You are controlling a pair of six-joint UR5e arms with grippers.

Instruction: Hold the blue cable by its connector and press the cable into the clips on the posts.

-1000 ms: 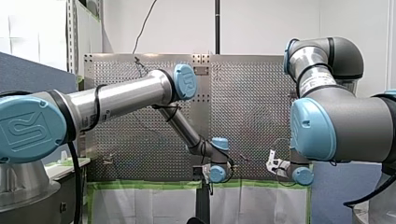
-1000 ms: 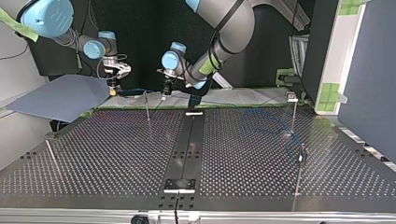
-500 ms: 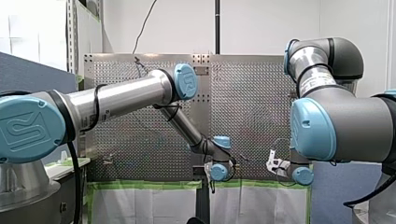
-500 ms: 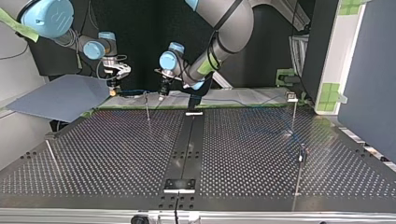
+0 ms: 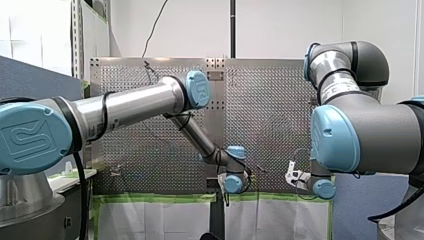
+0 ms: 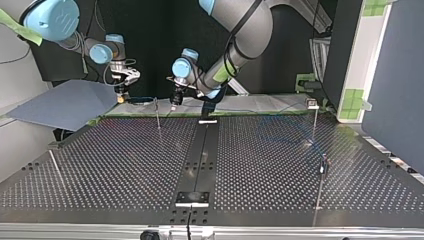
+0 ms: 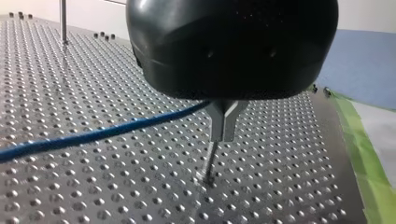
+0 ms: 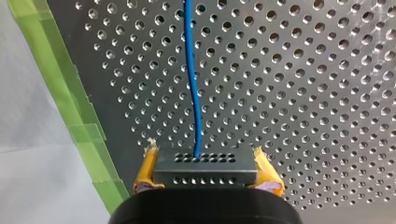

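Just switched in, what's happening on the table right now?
My right gripper holds the connector between its yellow pads, the blue cable running out ahead over the perforated table. My left gripper is shut on the cable further along, right beside a thin post, apparently to press it in.

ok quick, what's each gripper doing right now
left gripper: fingers closed, apparently pinching the blue cable
right gripper: closed on the connector at the cable's end
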